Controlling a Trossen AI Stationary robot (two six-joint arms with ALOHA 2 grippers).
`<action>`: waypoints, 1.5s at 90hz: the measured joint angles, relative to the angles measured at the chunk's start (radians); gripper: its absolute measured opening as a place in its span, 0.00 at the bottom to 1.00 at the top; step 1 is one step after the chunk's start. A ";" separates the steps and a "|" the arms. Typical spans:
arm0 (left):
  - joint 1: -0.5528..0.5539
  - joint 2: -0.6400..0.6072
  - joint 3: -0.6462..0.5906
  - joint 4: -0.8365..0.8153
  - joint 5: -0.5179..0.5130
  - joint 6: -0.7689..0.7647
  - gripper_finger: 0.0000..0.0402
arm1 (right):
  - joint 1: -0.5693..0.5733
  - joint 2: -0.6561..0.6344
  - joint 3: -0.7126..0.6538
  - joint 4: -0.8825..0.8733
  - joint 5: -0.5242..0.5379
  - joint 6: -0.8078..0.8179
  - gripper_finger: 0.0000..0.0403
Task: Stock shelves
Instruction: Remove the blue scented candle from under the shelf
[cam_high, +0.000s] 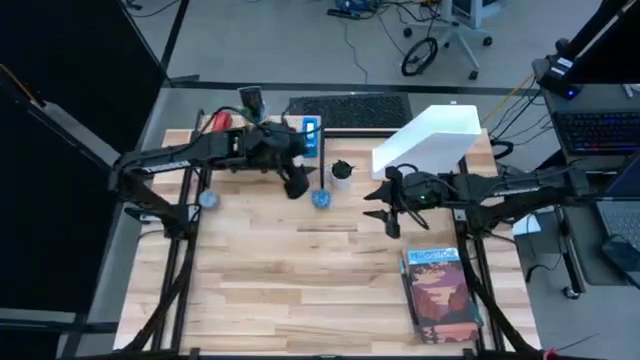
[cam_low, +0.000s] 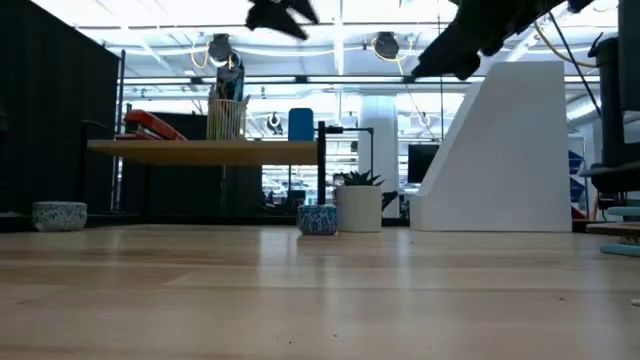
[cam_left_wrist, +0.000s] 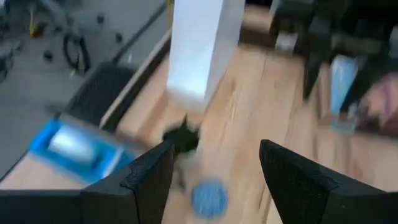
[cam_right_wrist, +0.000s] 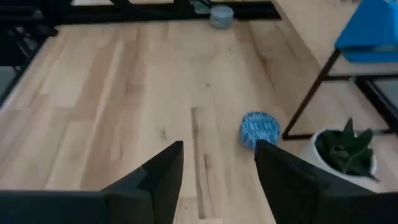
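The wood plank shelf (cam_high: 235, 140) on black legs stands at the far left and carries a red stapler (cam_high: 215, 122), a pencil cup (cam_low: 228, 115) and a blue box (cam_high: 312, 135). The white file holder (cam_high: 430, 140) stands at the far right. On the tabletop sit a small blue bowl (cam_high: 321, 198), a white pot with a plant (cam_high: 342, 176) and a grey bowl (cam_high: 208, 200). My left gripper (cam_high: 297, 186) hangs open by the shelf's right end, above and left of the blue bowl (cam_left_wrist: 209, 196). My right gripper (cam_high: 385, 212) hangs open right of that bowl (cam_right_wrist: 260, 127), in front of the file holder.
A book (cam_high: 440, 295) lies flat at the near right of the table. A black keyboard (cam_high: 350, 110) lies behind the table's far edge. Bare wood spreads over the middle and near left of the tabletop (cam_high: 270, 290).
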 joint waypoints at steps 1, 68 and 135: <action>0.000 -0.003 0.000 -0.009 -0.001 0.000 0.56 | -0.003 0.005 0.000 0.001 0.000 0.006 0.45; 0.036 -0.305 -0.434 0.070 0.185 0.035 0.56 | -0.079 0.485 0.000 0.566 0.003 0.304 0.62; 0.034 -0.320 -0.451 0.054 0.218 0.097 0.56 | -0.093 0.805 0.047 0.813 0.260 0.219 0.79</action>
